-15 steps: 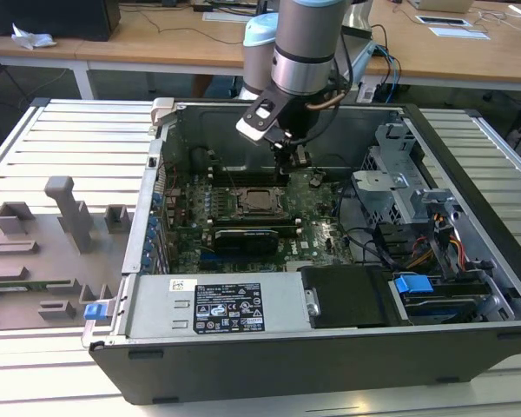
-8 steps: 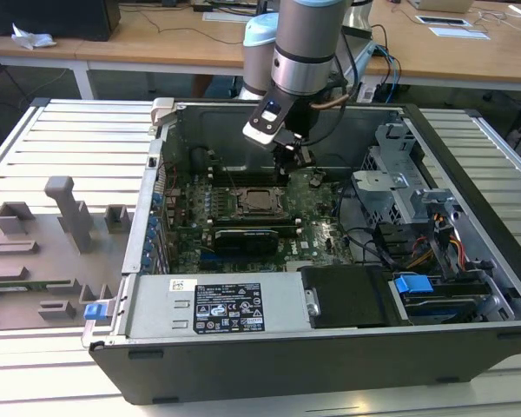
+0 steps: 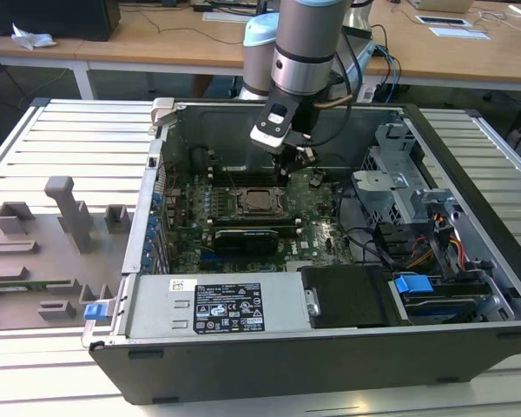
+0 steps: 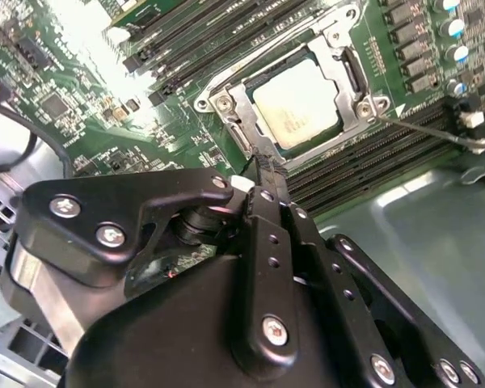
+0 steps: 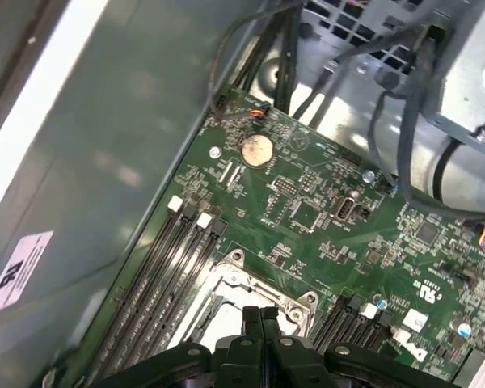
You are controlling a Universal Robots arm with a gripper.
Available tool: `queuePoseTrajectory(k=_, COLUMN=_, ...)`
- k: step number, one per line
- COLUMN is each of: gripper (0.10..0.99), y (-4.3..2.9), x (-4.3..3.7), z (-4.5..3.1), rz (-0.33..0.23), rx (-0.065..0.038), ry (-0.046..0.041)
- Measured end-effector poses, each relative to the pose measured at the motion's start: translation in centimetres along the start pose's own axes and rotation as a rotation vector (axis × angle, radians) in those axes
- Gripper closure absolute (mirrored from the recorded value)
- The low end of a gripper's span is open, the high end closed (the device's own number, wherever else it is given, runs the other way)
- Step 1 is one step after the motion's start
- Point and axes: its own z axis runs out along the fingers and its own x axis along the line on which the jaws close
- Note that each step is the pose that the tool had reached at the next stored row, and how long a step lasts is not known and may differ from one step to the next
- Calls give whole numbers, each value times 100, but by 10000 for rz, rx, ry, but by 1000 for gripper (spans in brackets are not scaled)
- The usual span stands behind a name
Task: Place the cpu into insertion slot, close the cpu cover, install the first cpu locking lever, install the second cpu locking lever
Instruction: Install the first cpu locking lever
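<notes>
An open computer case (image 3: 330,356) sits on a slatted table (image 3: 78,130), a labelled power supply (image 3: 217,306) and a long black card (image 3: 252,236) inside — a grey fixture tray (image 3: 104,261) lies to the exterior view's left. The first wrist view shows a coin battery (image 5: 255,149), memory slots (image 5: 158,279) and black cables (image 5: 283,56)

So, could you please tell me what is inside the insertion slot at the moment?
The cpu lies in the insertion slot, its silvery-beige top showing through the cut-out of the cpu cover that frames it. The chip's underside and the socket contacts beneath it are covered.
</notes>
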Motion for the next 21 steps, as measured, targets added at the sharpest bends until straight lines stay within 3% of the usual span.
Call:
queuePoseTrajectory(k=12, gripper=980, y=0, x=0, z=0, rz=-1787, rx=70, ry=-11)
queuePoseTrajectory(k=14, gripper=980, y=0, x=0, z=0, rz=-2244, rx=88, ry=-13)
queuePoseTrajectory(k=18, gripper=980, y=0, x=0, z=0, rz=-3706, rx=145, ry=-22)
queuePoseTrajectory(k=21, gripper=980, y=0, x=0, z=0, rz=-4215, rx=165, ry=-25)
